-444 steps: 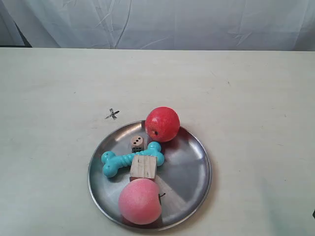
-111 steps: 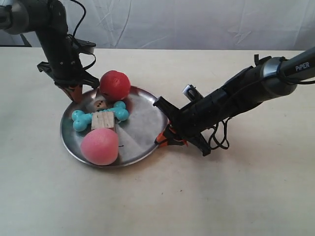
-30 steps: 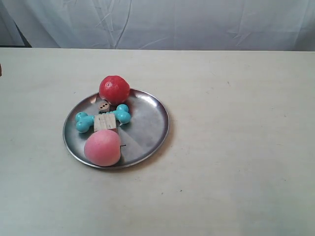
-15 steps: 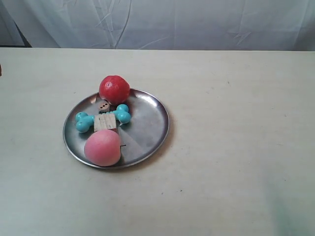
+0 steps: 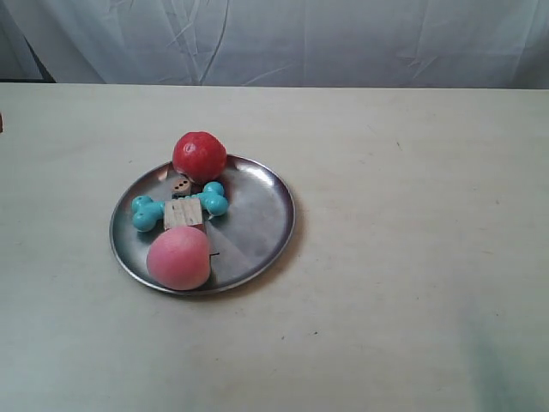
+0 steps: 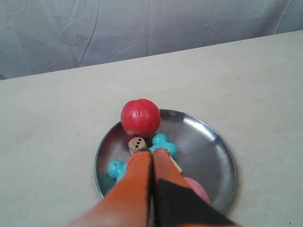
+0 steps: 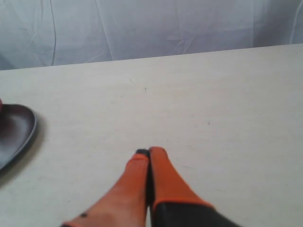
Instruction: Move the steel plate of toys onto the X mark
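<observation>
Left gripper (image 6: 152, 153) and right gripper (image 7: 149, 152) were pinched shut, empty, seen only in wrist views; the exterior view alone showed the plate (image 5: 257, 215) whole, toys (image 5: 178, 257) aboard.

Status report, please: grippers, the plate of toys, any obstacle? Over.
Left gripper shut, empty; right gripper shut, empty; both away from the steel plate. Toys all five on plate. X mark not visible. No obstacle seen.

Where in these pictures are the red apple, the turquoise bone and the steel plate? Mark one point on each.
red apple (image 5: 199, 155), exterior view, centre of its rounded front.
turquoise bone (image 5: 144, 212), exterior view, its uncovered knobbed end.
steel plate (image 5: 257, 215), exterior view, bare metal floor.
</observation>
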`<action>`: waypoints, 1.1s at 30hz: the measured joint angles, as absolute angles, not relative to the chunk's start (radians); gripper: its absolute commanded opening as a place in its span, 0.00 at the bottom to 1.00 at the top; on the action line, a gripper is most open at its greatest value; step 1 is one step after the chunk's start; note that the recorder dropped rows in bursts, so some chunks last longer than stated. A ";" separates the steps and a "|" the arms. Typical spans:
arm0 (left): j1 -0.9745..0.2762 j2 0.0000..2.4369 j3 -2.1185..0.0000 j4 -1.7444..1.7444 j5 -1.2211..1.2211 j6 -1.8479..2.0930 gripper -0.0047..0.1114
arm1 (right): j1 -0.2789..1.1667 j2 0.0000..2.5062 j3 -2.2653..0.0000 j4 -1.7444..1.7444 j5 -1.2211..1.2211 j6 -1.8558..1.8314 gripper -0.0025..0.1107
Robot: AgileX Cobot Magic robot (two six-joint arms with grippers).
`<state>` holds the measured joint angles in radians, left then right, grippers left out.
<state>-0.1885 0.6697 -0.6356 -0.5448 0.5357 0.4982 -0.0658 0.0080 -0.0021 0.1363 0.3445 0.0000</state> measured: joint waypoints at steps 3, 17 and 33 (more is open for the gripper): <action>-0.189 0.670 -0.636 -0.545 0.536 0.498 0.04 | -0.066 0.008 -0.002 0.136 0.343 0.000 0.02; -0.189 0.621 -0.569 -0.528 0.476 0.500 0.04 | -0.066 0.008 -0.002 0.136 0.337 0.000 0.02; -0.189 0.160 -0.048 -0.363 0.085 0.220 0.04 | -0.066 0.008 -0.002 0.142 0.337 0.000 0.02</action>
